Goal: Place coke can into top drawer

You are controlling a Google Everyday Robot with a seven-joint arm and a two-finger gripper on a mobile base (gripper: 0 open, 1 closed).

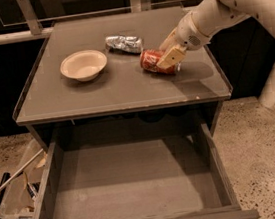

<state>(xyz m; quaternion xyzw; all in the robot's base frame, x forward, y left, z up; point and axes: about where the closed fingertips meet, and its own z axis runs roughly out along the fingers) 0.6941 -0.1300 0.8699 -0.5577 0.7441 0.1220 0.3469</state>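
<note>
The coke can is red and lies on its side on the cabinet top, right of centre. My gripper is low over the can's right end. It is open, with one tan finger in front of the can and the other behind it. The can rests on the surface. The top drawer is pulled fully out below the cabinet's front edge, and its flat bottom is bare.
A crumpled silver-grey can lies just behind and left of the coke can. A cream bowl stands on the left of the top. A clear plastic bin with clutter sits on the floor left of the drawer.
</note>
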